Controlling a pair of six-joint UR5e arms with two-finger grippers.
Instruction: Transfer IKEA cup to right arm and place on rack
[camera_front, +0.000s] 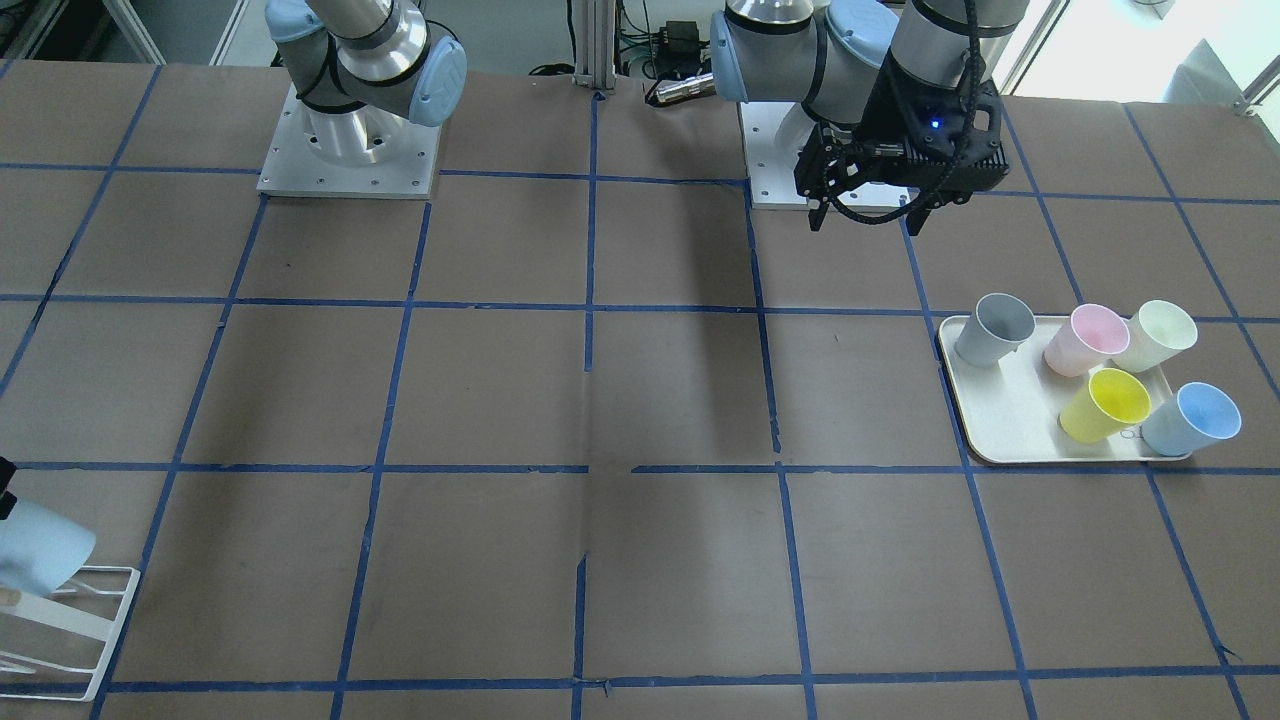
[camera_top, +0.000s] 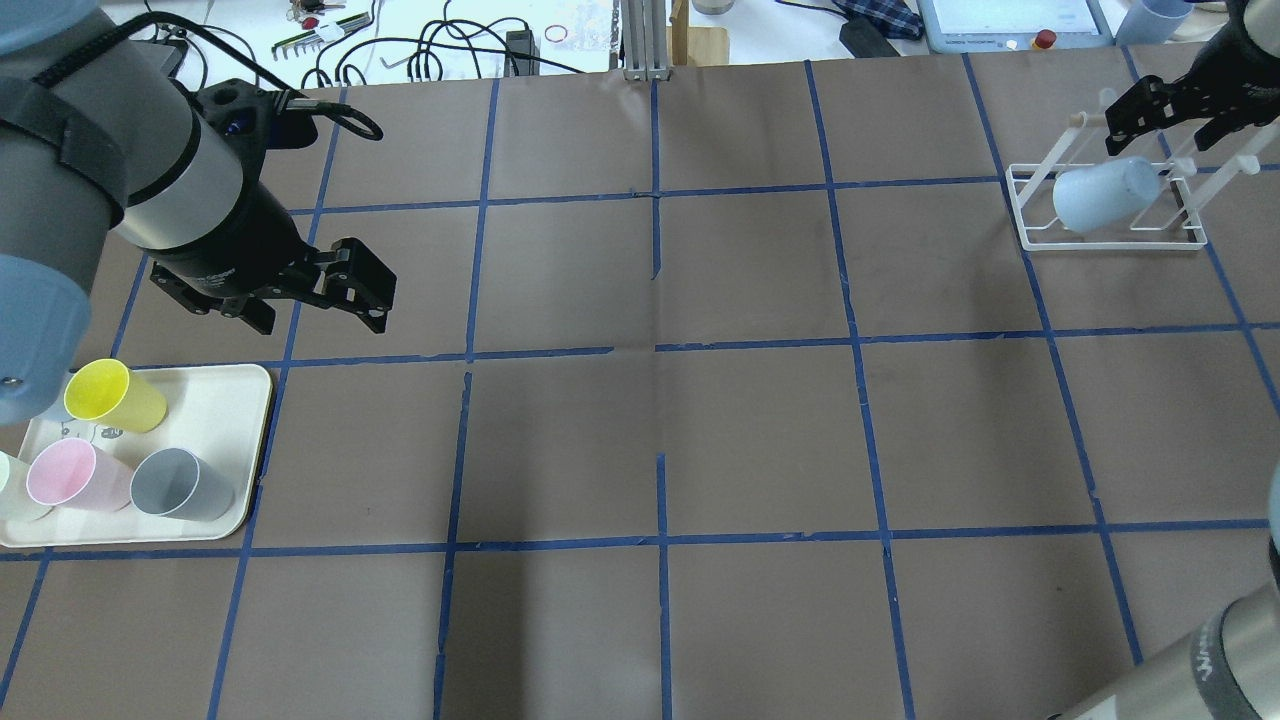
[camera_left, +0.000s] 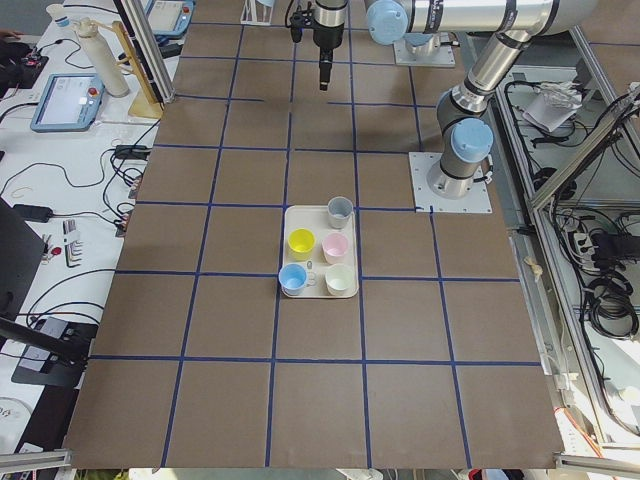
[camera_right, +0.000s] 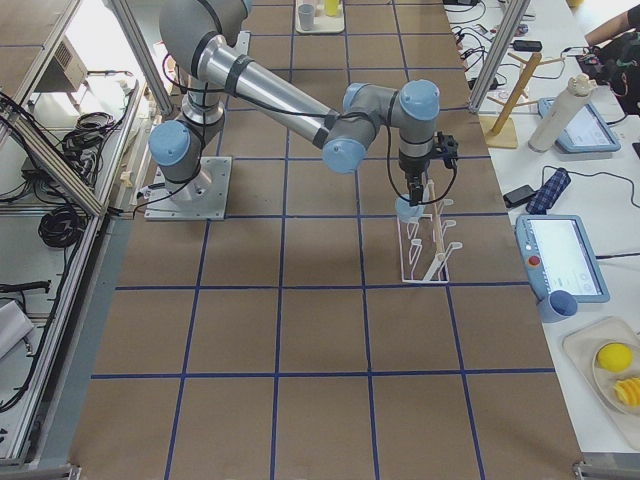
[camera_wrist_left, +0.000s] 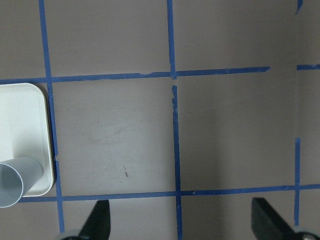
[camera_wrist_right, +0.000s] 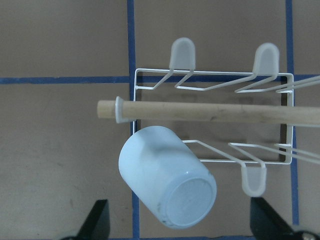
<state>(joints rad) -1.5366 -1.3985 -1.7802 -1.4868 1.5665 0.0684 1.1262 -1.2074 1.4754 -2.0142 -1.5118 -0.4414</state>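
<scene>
Right gripper (camera_top: 1170, 122) wide open above IKEA cup (camera_wrist_right: 165, 177)

Grey cup (camera_front: 993, 330), yellow cup (camera_front: 1105, 405) on tray (camera_front: 1005, 425)

IKEA cup (camera_wrist_right: 167, 182): pale blue plastic, matt, smooth. Rack (camera_wrist_right: 210, 85): thin metal wire with a white coating, rod tips capped in whitish translucent plastic. Dowel (camera_wrist_right: 210, 111) across it: bare light wood, smooth. Worktop (camera_top: 760, 440): brown matt paper-like sheet, faintly scuffed, with blue tape lines. Tray (camera_front: 1010, 420): cream, matt, looks plastic. Right arm (camera_right: 290, 100): silver-grey metal tubes, smooth pale blue joint caps
</scene>
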